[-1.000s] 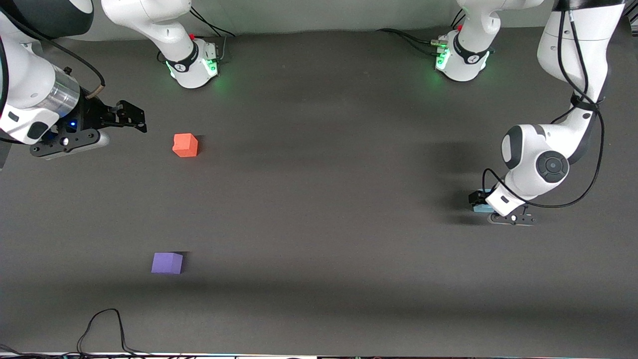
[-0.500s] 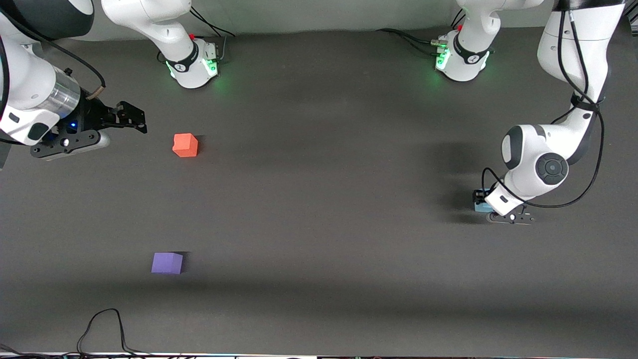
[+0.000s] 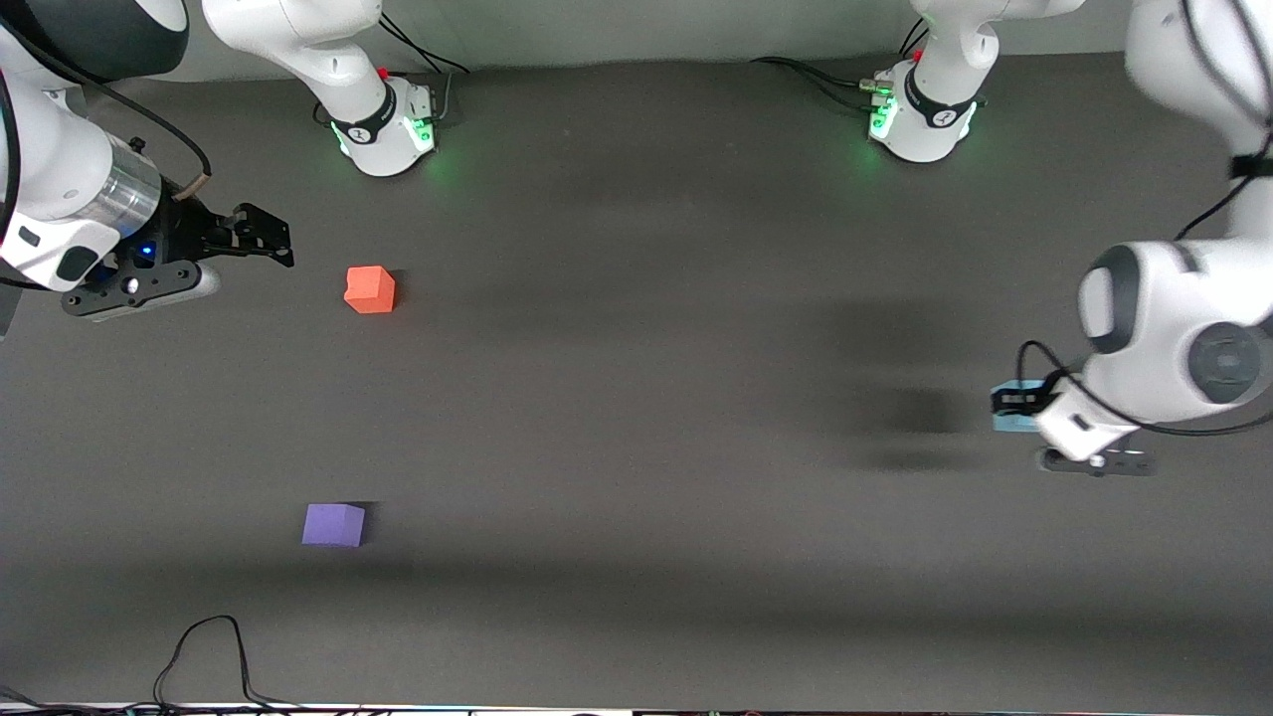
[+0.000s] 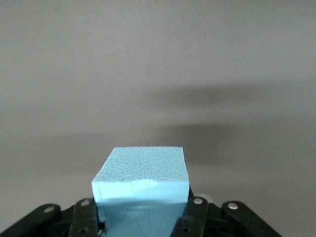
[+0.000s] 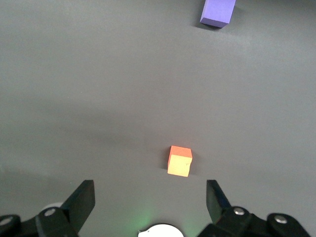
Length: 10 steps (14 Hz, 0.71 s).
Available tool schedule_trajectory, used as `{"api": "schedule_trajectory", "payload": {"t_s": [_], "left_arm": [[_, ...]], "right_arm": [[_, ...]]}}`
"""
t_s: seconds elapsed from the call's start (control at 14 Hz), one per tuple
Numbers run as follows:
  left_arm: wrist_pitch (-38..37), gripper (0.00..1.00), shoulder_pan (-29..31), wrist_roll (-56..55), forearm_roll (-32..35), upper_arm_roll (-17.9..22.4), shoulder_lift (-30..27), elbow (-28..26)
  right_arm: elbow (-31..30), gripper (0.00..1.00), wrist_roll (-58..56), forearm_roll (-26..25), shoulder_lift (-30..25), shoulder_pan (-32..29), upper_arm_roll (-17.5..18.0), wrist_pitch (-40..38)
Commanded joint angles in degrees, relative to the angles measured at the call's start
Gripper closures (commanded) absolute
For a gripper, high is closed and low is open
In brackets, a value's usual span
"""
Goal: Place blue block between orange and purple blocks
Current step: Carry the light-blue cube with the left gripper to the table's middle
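With the left hand (image 3: 1014, 403) clamped on the small sky-blue matte cube (image 4: 140, 185) above the dark surface (image 3: 636, 398), carry it level toward the gap between the orange-red cube (image 3: 370, 289) and violet-purple cube (image 3: 333, 524), while the right hand (image 3: 264, 239) waits, fingers apart, beside the orange-red cube.

we've got a dark grey matte table (image 3: 636, 398) | orange block (image 3: 370, 289) sits near the right arm's end | purple block (image 3: 334, 524) lies nearer the front camera, well apart from it
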Motion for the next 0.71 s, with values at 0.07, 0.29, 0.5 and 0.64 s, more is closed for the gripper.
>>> {"api": "schedule_trajectory", "payload": {"t_s": [0.07,0.29,0.5,0.64], "left_arm": [[-10.95,0.59,-2.86,-8.51,-0.24,-2.0,-0.09,9.74],[-11.76,0.59,-6.91,-24.73,-1.73,-7.35,-0.8,11.86],[-9.83,0.59,-13.92,-40.47,-1.12,-11.93,0.86,13.09],[-4.23,0.6,-22.26,-50.68,0.37,-12.03,3.58,14.15]], "right_arm": [[0.24,0.0,2.38,-1.01,0.12,0.77,-0.13,0.56],[0.24,0.0,2.38,-1.01,0.12,0.86,-0.05,0.56],[0.24,0.0,4.48,-0.92,0.21,2.26,0.22,0.56],[0.32,0.0,5.1,-0.92,0.21,2.35,0.13,0.56]]}}
